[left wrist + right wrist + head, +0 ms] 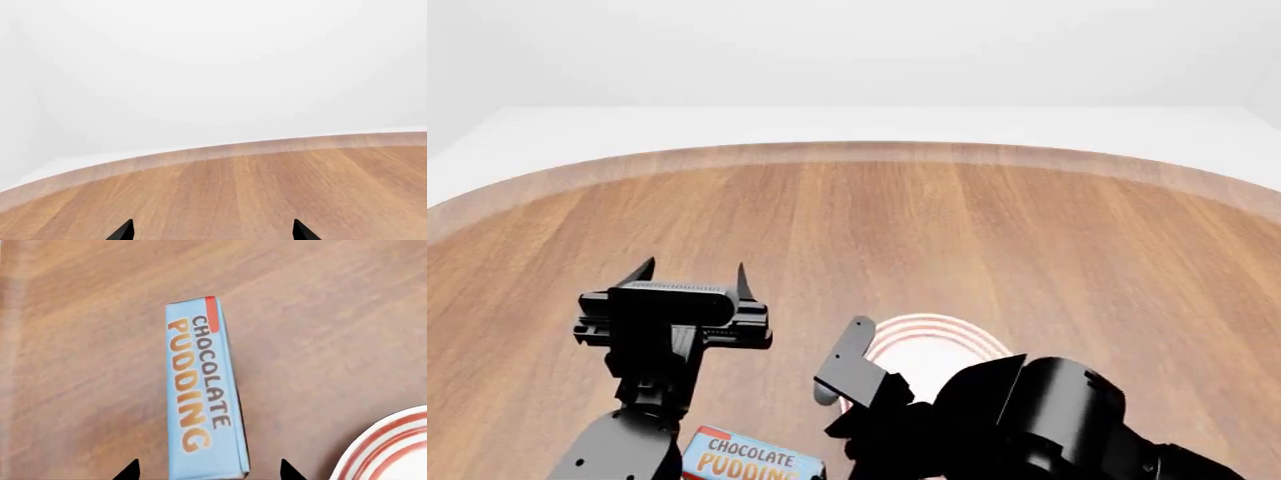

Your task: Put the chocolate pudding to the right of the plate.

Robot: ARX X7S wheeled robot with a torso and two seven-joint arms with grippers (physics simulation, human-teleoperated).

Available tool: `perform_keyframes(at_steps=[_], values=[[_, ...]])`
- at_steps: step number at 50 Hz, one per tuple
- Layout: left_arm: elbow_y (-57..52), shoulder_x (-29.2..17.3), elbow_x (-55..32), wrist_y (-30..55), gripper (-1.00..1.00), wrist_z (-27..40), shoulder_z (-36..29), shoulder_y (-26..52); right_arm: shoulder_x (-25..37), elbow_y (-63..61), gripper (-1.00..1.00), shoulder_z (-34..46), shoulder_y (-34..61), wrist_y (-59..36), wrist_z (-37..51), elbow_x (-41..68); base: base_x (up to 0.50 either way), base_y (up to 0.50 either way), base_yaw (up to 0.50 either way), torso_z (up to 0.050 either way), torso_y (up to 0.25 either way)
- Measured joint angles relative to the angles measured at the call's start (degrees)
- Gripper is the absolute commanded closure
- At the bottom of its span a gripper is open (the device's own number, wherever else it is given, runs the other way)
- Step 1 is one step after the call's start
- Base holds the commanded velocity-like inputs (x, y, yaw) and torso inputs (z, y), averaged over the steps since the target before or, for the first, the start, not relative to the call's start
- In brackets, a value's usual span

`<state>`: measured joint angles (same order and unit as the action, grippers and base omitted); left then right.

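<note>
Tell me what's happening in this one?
A two-armed robot works over a wooden table. The right gripper is open above the pudding, which lies untouched to the plate's left, not yet grasped. The left gripper is open and empty over bare table.

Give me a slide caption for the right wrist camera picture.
Open right pincer hovering over the light blue chocolate pudding carton on the wooden table, red-ringed white plate alongside.

Round wooden table with two things on it

On the light brown wood-grain table (961,230) lie the light blue chocolate pudding carton (200,395) and, near it, the white red-ringed plate (393,447).
</note>
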<state>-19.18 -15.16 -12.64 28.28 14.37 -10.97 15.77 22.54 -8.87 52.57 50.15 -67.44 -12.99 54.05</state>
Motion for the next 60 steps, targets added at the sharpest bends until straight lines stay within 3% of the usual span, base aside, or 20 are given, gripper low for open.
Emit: perform_keyframes(at_steps=[43, 44, 60], values=[[-0.17, -0.62, -0.92, -0.71, -1.00, 0.84, -0.68, -0.38, -4.65, 12.74, -1.00, 8.20, -0.87, 5.65, -6.62, -5.88, 0.00, 0.00, 0.00, 0.000, 0.000], [-0.17, -0.64, -0.94, -0.73, -1.00, 0.86, -0.70, -0.40, -4.73, 12.94, 1.00, 8.37, -0.92, 5.75, -6.74, -5.97, 0.00, 0.00, 0.00, 0.000, 0.000], [-0.08, -0.89, -1.21, -0.99, -1.00, 1.14, -0.98, -0.45, -4.62, 12.90, 1.00, 9.24, -0.96, 6.54, -6.62, -7.16, 0.00, 0.00, 0.00, 0.000, 0.000]])
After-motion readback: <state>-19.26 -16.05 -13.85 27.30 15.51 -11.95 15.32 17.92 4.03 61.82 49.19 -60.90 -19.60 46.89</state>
